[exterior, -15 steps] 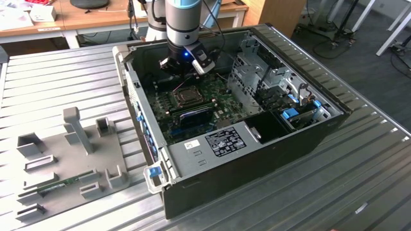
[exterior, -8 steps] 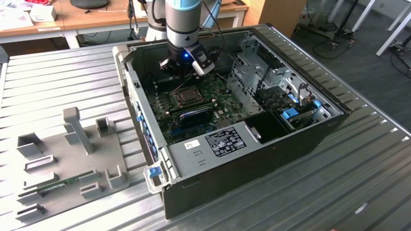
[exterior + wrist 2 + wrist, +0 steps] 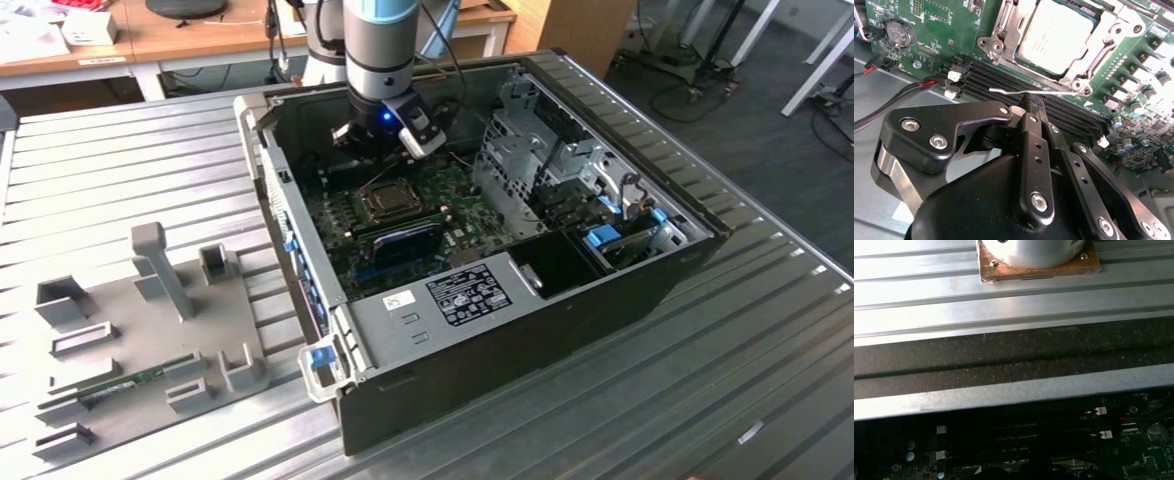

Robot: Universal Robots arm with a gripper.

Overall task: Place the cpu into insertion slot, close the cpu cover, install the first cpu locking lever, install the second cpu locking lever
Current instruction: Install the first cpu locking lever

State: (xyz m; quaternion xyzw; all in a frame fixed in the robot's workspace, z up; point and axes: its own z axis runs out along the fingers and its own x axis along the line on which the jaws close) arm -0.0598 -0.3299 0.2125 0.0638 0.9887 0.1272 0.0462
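Observation:
The cpu (image 3: pixel 1054 36), with a pale metal top, lies in the insertion slot (image 3: pixel 388 198) on the green motherboard inside the open computer case. Around it the silver cpu cover (image 3: pixel 1004 27) lies flat, framing the chip. A thin silver locking lever (image 3: pixel 1019 92) runs along the socket's edge, raised a little above the board. My gripper (image 3: pixel 1032 105) is shut, its black fingertips (image 3: pixel 1027 102) right at this lever's middle; whether they touch it I cannot tell. In the exterior view the gripper (image 3: pixel 378 150) hangs just behind the socket.
Black memory slots (image 3: pixel 999 80) lie between the gripper and the socket. Red and black cables (image 3: pixel 904 92) and a coin battery (image 3: pixel 899 32) sit nearby. A metal drive cage (image 3: pixel 534 160) stands on the exterior view's right. A grey fixture plate (image 3: pixel 147 320) lies outside the case.

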